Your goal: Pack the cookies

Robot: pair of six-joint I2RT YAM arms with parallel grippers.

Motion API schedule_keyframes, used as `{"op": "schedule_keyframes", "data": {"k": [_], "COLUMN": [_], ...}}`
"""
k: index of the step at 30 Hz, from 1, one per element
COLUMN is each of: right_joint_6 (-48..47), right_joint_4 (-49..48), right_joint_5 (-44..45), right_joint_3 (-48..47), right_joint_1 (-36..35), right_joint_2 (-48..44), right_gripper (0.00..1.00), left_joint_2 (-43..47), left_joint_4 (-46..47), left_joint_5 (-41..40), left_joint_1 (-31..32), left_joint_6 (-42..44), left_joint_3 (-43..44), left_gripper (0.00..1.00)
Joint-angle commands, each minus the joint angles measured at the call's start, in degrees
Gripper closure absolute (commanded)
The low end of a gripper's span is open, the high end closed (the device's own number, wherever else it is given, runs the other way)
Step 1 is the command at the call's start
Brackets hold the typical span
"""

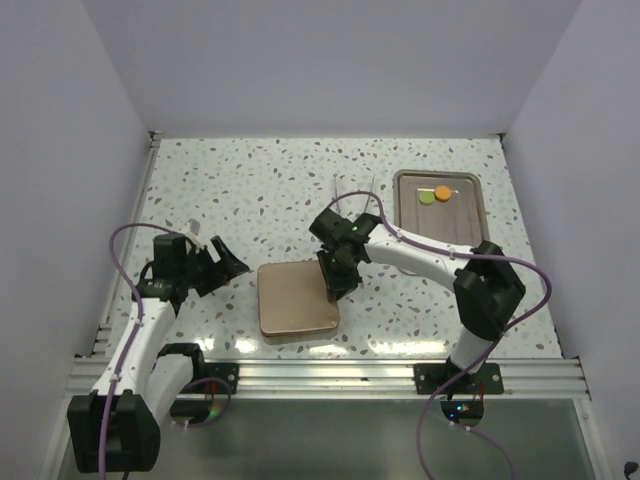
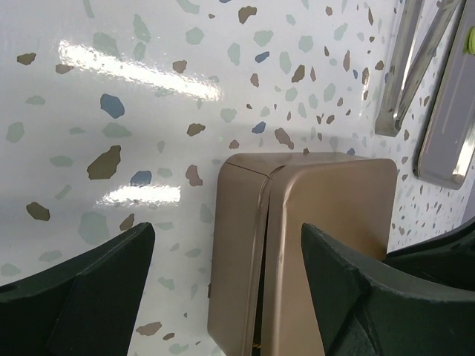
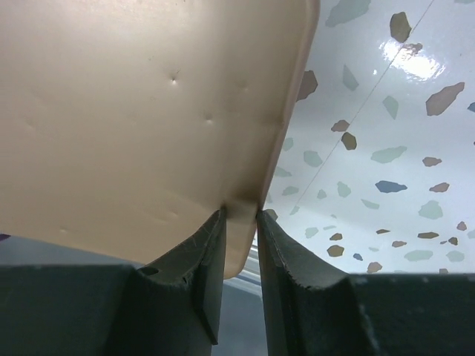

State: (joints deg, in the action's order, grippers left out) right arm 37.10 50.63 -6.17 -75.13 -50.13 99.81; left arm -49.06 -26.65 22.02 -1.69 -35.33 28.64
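An orange cookie [image 1: 441,193] and a green cookie [image 1: 427,197] lie just beside each other at the far end of the metal tray [image 1: 470,225], at the far right of the counter [image 1: 250,190]. No other cookies are in sight (whether any lie inside the box cannot be told). Well apart from the tray, near the front middle, the tan box [image 1: 297,297] lies flat with its lid down. In the left wrist view a thin seam gapes along its side. The right pincer [image 3: 241,222] is closing on the thin rim at the box's right edge, its jaws still slightly open. The left pincer [image 1: 215,262] hangs just left of the box, jaws wide apart, holding nothing.

The step in hand looks like raising the lid so the tray's cookies can go in. The grip will be shallow and the rim thin, so the right arm should swing the rim up in an arc about the hinge side and not tug it straight. The left pincer would do well to press the base down, so the whole box neither slides nor lifts.
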Motion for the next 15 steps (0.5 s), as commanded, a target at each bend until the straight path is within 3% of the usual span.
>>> {"op": "schedule_keyframes", "data": {"k": [1, 15], "right_joint_6": [1.1, 0.5], "right_joint_4": [-1.6, -0.4], "right_joint_5": [-0.7, 0.4], "right_joint_3": [1.2, 1.0], "right_joint_1": [-2.2, -3.2], "right_joint_2": [-0.7, -0.8], "right_gripper": [0.73, 0.76], "left_joint_2": [1.0, 5.9], "left_joint_4": [1.0, -2.8], "left_joint_5": [1.4, 0.7], "left_joint_1": [0.5, 1.2], "left_joint_6": [1.0, 0.4], "left_joint_3": [1.5, 4.7], "left_gripper": [0.15, 0.20]}}
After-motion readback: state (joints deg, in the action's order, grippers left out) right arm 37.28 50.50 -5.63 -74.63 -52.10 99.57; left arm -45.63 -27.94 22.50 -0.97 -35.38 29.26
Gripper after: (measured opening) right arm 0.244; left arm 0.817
